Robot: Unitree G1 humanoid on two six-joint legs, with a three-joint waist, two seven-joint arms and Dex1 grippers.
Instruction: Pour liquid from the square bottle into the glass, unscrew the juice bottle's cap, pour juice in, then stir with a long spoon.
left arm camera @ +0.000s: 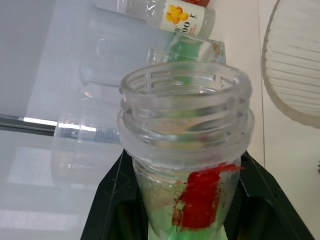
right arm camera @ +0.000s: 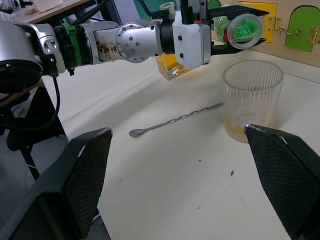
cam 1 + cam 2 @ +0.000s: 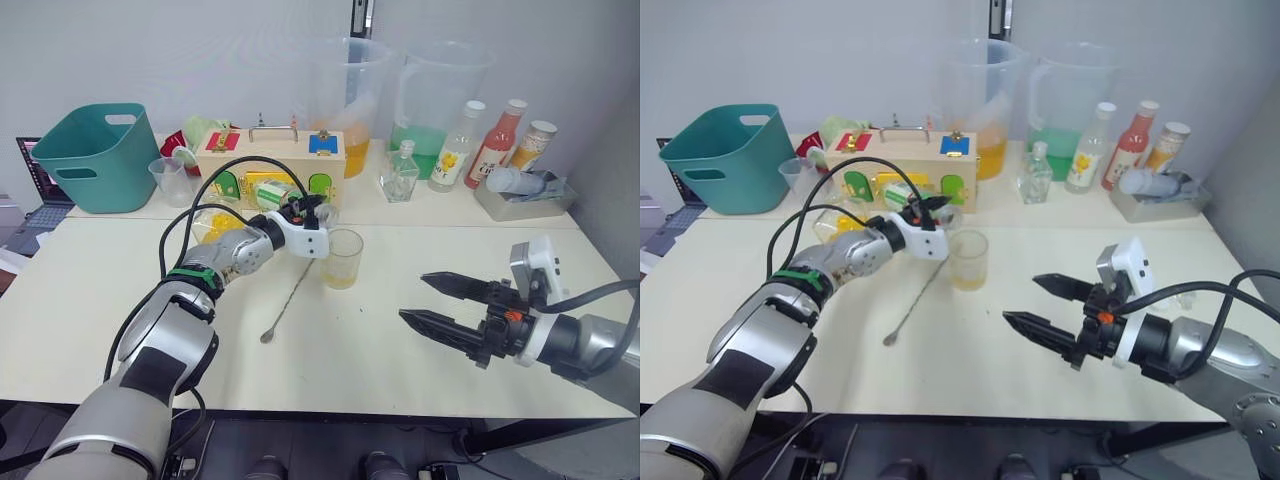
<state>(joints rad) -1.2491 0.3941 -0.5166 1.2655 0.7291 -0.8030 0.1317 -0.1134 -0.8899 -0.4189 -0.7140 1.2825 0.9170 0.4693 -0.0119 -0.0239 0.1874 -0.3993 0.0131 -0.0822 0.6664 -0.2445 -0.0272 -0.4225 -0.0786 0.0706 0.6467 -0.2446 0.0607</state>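
My left gripper (image 3: 303, 213) is shut on the neck of the juice bottle (image 1: 185, 135), which lies tipped on its side with its open mouth just left of and above the glass (image 3: 342, 258). The juice bottle's cap is out of view. The ribbed clear glass holds a little yellowish liquid at its bottom. The long spoon (image 3: 288, 300) lies flat on the table, in front of the glass and to its left. A square bottle (image 2: 172, 69) with yellow liquid stands behind my left wrist. My right gripper (image 3: 432, 301) hovers open and empty, right of the glass.
At the table's back stand a teal basket (image 3: 95, 155), a wooden latch box (image 3: 268, 160), two big pitchers (image 3: 432, 100), a small stoppered glass bottle (image 3: 400, 172), a yellow-flower bottle (image 3: 456, 145), a red bottle (image 3: 495, 145) and a grey tray (image 3: 525, 200). A laptop (image 3: 35, 195) sits at far left.
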